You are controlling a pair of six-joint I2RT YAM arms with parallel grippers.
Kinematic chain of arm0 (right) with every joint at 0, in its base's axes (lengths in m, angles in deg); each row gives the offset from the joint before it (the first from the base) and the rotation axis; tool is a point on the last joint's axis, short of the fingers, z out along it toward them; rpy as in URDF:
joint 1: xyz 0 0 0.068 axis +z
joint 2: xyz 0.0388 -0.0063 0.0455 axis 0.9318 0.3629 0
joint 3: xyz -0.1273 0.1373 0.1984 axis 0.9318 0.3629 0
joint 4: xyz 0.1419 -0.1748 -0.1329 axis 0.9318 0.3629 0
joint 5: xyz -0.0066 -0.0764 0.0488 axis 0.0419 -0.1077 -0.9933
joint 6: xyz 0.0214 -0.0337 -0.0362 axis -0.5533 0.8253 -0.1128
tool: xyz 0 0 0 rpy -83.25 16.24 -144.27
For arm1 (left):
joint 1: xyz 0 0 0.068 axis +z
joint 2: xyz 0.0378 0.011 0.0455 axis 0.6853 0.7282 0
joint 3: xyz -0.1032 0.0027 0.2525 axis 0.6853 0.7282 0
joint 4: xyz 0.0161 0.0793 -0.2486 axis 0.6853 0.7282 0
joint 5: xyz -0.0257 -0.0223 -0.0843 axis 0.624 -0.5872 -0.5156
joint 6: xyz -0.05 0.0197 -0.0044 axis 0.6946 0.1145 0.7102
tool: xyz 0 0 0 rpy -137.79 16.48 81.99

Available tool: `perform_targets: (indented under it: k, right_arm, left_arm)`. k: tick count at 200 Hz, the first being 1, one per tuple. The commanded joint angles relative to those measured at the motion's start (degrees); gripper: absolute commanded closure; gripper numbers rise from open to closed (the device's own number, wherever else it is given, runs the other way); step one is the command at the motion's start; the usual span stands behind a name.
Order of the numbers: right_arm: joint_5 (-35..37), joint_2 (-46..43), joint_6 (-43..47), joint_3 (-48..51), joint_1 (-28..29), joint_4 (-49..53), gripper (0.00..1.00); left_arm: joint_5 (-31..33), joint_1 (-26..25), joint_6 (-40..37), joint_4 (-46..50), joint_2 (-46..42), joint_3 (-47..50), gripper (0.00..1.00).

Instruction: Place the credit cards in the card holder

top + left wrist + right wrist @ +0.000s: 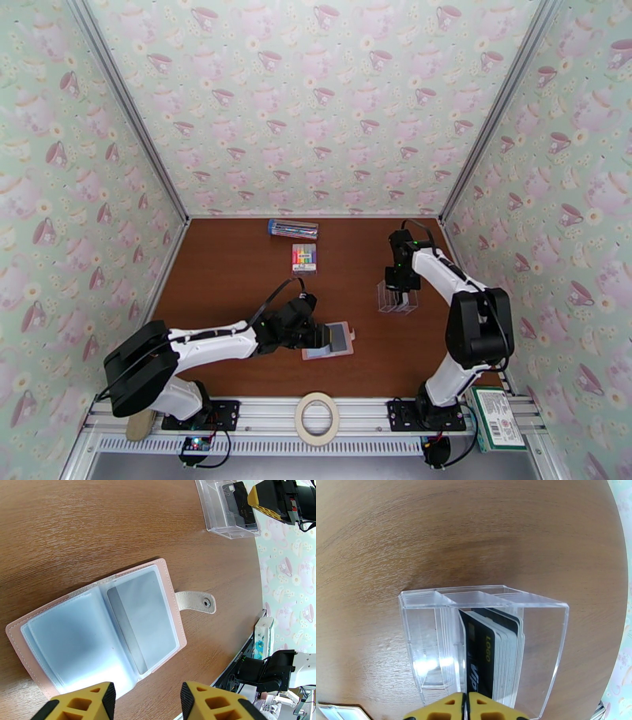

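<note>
Pink card holder (98,630) lay open by the table's (237,268) near edge, a grey card (142,618) in one pocket, the left gripper (148,695) spread and empty above it. Farther back, toward the right edge, the right gripper (467,701), fingers pressed nearly together, stood over the credit cards (489,657) in a clear stand (545,645). Fetching a card appeared in hand; the next move called for pinching one card alone and lifting straight.
</note>
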Motion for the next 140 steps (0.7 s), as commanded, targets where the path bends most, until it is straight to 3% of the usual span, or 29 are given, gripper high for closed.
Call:
perform_targets:
  k: [1, 74, 140]
  right_arm:
    - [-2.4, 1.6, -0.3, 0.9, 0.1, -1.1, 0.88]
    - [-2.0, 1.4, -0.3, 0.5, 0.1, -0.9, 0.93]
    - [-3.1, -8.4, -1.9, 2.0, 1.1, 1.6, 1.00]
  left_arm:
    - [-0.6, -0.1, -0.8, 0.3, 0.7, -1.3, 0.49]
    - [-0.6, -0.1, -0.9, 0.8, 0.6, -1.6, 0.49]
    - [0.6, 0.0, -1.8, 2.3, -2.0, -2.3, 0.49]
